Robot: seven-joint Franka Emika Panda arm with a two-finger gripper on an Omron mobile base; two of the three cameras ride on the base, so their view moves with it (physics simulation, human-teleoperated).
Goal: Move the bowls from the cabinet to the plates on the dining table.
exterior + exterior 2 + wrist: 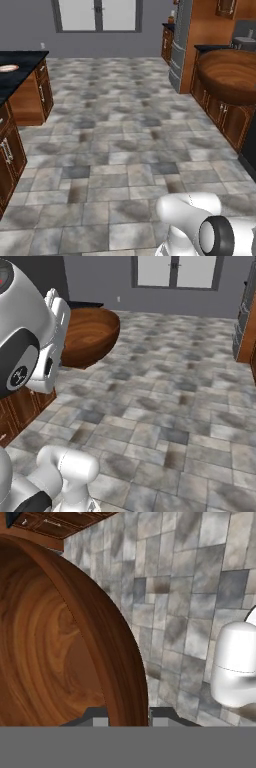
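Note:
My gripper (127,718) is shut on the rim of the dark brown wooden bowl (55,647), held in the air over the tiled floor. The rim passes between the two fingertips (100,718). The same bowl looms large at the right of the left base view (227,75) and beside the white hand in the right base view (90,336). Far left stands the black dining table (22,60) on its brown wooden base, with an orange-rimmed plate (7,68) on top. A brown panelled cabinet door (226,6) shows high at the upper right.
Grey stone floor tiles (120,130) spread open ahead toward a window (97,15) in the grey back wall. Low wooden cupboards (222,112) line the right side, and more stand at the near left (10,155). A grey fridge (181,45) stands at the back right.

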